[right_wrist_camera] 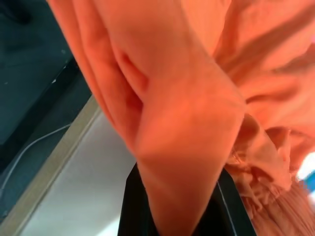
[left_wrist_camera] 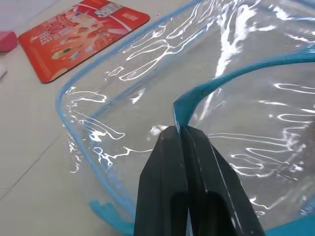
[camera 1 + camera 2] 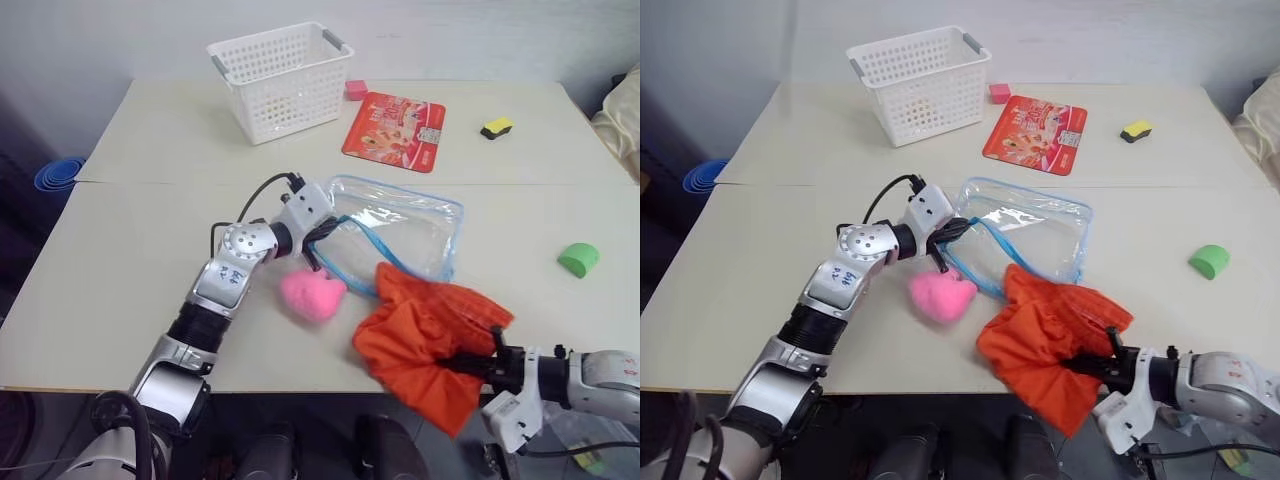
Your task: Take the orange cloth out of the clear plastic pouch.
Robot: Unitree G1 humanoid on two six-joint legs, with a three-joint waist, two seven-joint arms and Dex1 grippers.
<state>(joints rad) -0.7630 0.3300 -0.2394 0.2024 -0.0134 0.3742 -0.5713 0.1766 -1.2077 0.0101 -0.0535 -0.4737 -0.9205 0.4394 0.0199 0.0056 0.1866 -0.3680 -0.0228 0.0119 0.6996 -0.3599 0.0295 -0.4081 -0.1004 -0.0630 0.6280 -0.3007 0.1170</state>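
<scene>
While your left gripper keeps its 2 fingers pinched tight on the light-blue zipper edge of the clear plastic pouch, your right gripper has its fingers clamped on the orange cloth. You can see the cloth bunched at the near edge of the surface, almost wholly outside the pouch, its upper tip touching the pouch's open mouth. Just beside the left fingers lies a pink plush toy. Farther back sit a white lattice basket and a red printed packet.
</scene>
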